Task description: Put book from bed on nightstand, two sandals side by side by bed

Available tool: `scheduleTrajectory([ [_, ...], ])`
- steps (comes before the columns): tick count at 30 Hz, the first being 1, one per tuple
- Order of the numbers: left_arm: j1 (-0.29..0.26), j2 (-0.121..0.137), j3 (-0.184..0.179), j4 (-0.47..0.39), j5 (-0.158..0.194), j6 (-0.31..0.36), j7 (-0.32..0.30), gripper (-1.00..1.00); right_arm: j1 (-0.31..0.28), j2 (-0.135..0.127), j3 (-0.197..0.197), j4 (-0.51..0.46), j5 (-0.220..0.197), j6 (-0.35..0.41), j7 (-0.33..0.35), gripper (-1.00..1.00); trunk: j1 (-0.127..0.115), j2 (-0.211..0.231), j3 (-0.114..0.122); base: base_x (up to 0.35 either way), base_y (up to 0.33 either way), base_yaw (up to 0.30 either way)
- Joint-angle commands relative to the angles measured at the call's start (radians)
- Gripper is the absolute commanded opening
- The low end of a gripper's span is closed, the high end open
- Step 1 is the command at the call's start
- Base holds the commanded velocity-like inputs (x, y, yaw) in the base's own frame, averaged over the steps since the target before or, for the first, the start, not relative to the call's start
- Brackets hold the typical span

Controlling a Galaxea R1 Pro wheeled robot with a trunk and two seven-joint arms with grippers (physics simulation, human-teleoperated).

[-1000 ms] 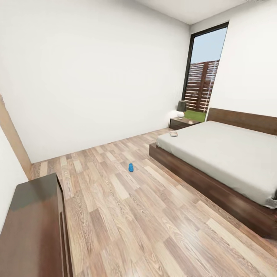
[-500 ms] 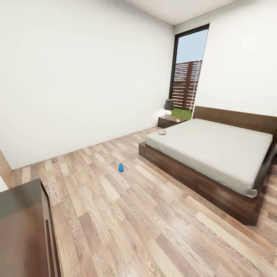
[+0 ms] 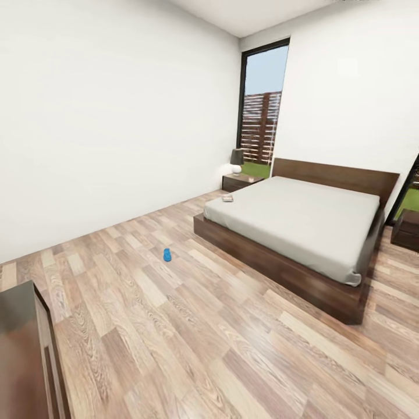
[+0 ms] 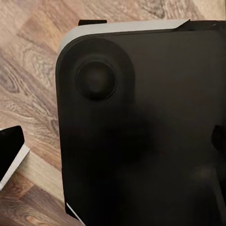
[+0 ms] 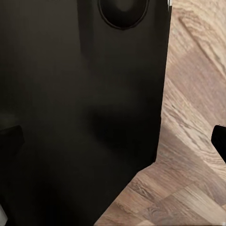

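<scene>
Brown wood planks run across the bedroom floor (image 3: pixel 233 349) ahead of you, with one blue sandal (image 3: pixel 167 254) lying alone on them, well apart from the bed (image 3: pixel 302 221). The book (image 3: pixel 227 198) rests near the mattress's foot-end corner on the side of the nightstand (image 3: pixel 240 181), which carries a lamp (image 3: pixel 237 159) beside the window (image 3: pixel 260 110); a second nightstand (image 3: pixel 407 228) stands past the bed's other side. Both wrist cameras face the robot's dark body (image 4: pixel 150 127) over the floor, far from all these things, so you cannot tell whether either set of fingers is spread or pressed together.
</scene>
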Motion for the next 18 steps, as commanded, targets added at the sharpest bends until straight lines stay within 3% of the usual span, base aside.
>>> scheduleTrajectory([
  [1,0.000,0.000,0.000,0.000,0.000,-0.003,0.000,1.00,0.000,0.000,-0.001,-0.001,0.000,0.001,0.001,1.00,0.000,0.000,-0.001,0.000,0.000,-0.212],
  [18,0.000,0.000,0.000,-0.001,0.000,-0.003,0.000,1.00,0.000,0.001,-0.001,-0.001,0.000,0.001,0.001,1.00,0.000,0.000,-0.007,0.000,0.000,-0.209],
])
